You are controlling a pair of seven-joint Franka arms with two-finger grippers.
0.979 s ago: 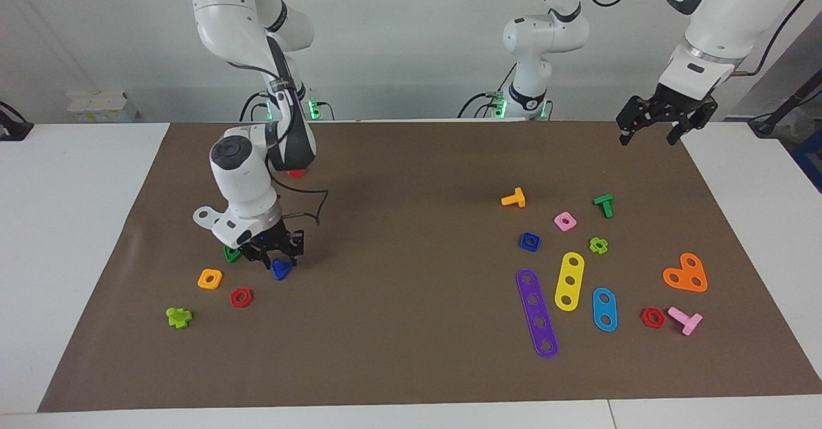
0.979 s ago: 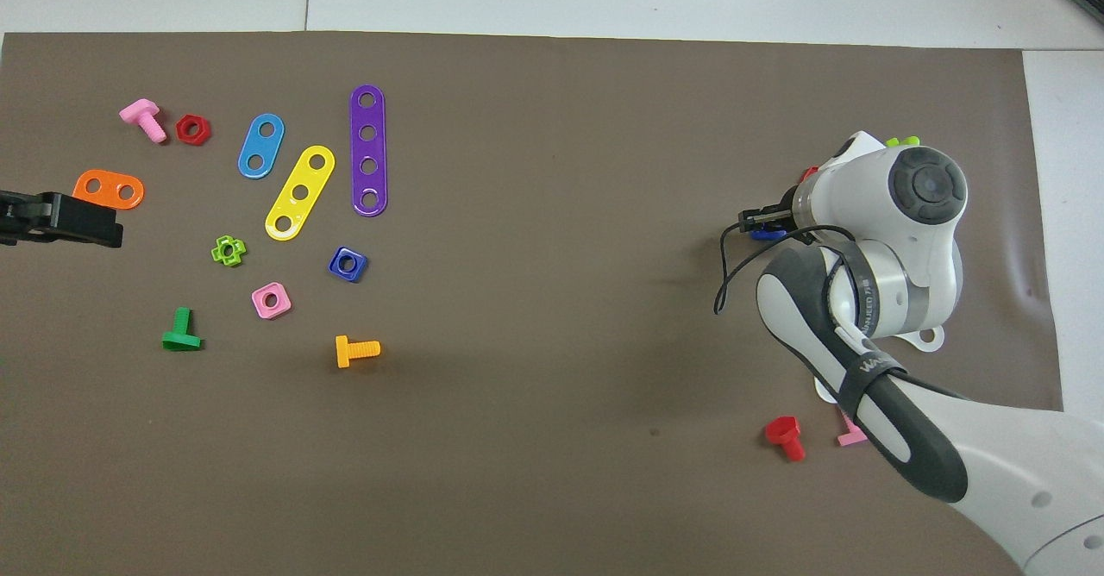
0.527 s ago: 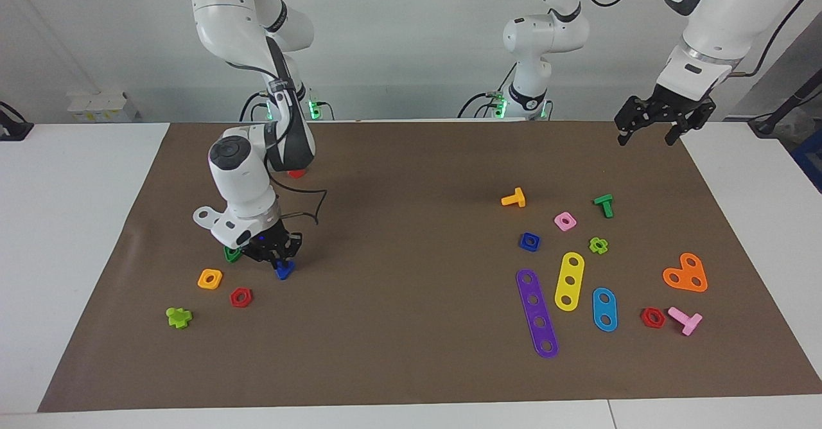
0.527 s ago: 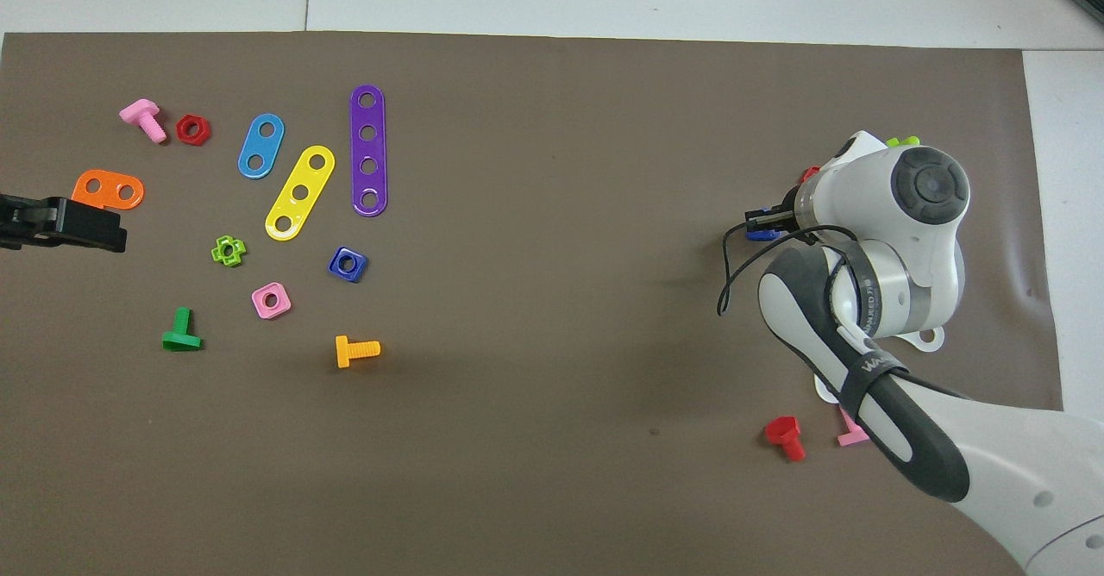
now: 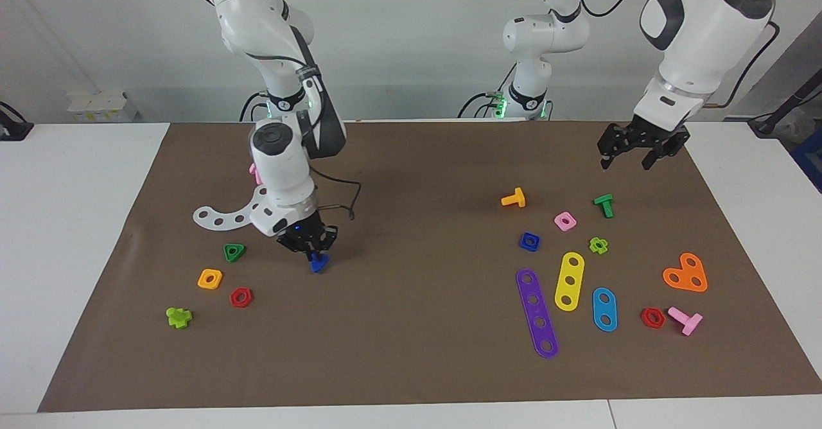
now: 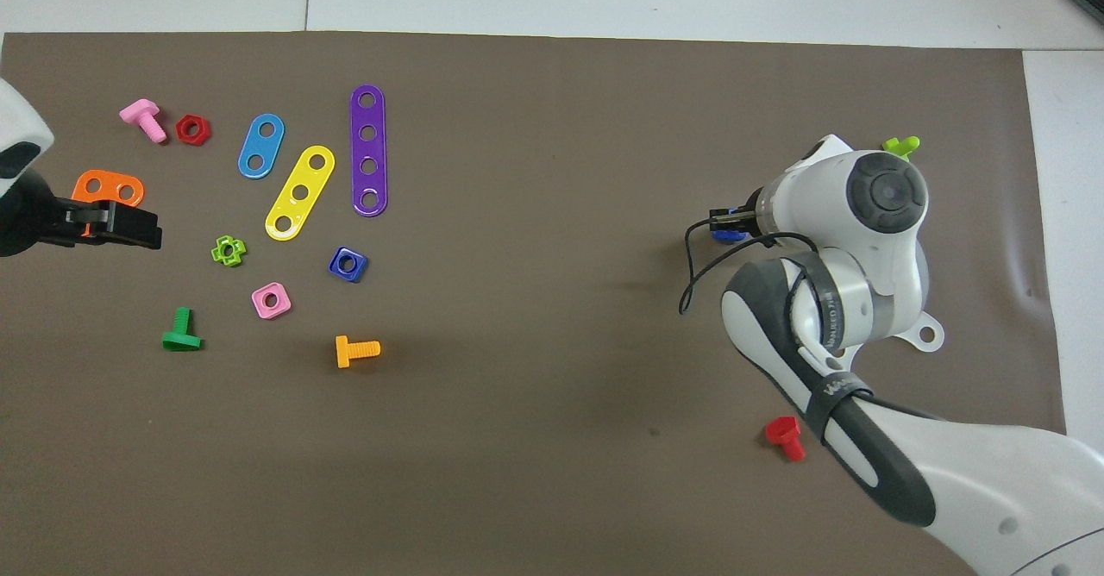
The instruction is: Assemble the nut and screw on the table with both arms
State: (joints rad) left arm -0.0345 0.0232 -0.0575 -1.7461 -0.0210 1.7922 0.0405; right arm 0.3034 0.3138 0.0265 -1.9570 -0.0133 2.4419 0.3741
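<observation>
My right gripper (image 5: 313,250) is shut on the dark-blue screw (image 5: 318,262), which hangs triangular head down, low over the brown mat (image 5: 411,365) at the right arm's end. In the overhead view the gripper (image 6: 727,222) and a bit of the screw (image 6: 733,235) show past the wrist. The dark-blue square nut (image 5: 529,241) lies flat on the mat at the left arm's end, also seen from overhead (image 6: 348,263). My left gripper (image 5: 628,157) is open and empty in the air over the mat, above the orange plate.
Around the nut lie a pink square nut (image 5: 565,221), an orange bolt (image 5: 514,198), a lime nut (image 5: 598,245) and purple (image 5: 537,312), yellow (image 5: 569,280) and blue (image 5: 604,309) strips. Near the right gripper lie a green triangular nut (image 5: 234,252), an orange-yellow nut (image 5: 210,279) and a red nut (image 5: 241,297).
My right gripper closed on the screw, lifted it off the mat and carried it toward the table's middle. My left gripper came down and moved in over the mat toward the parts.
</observation>
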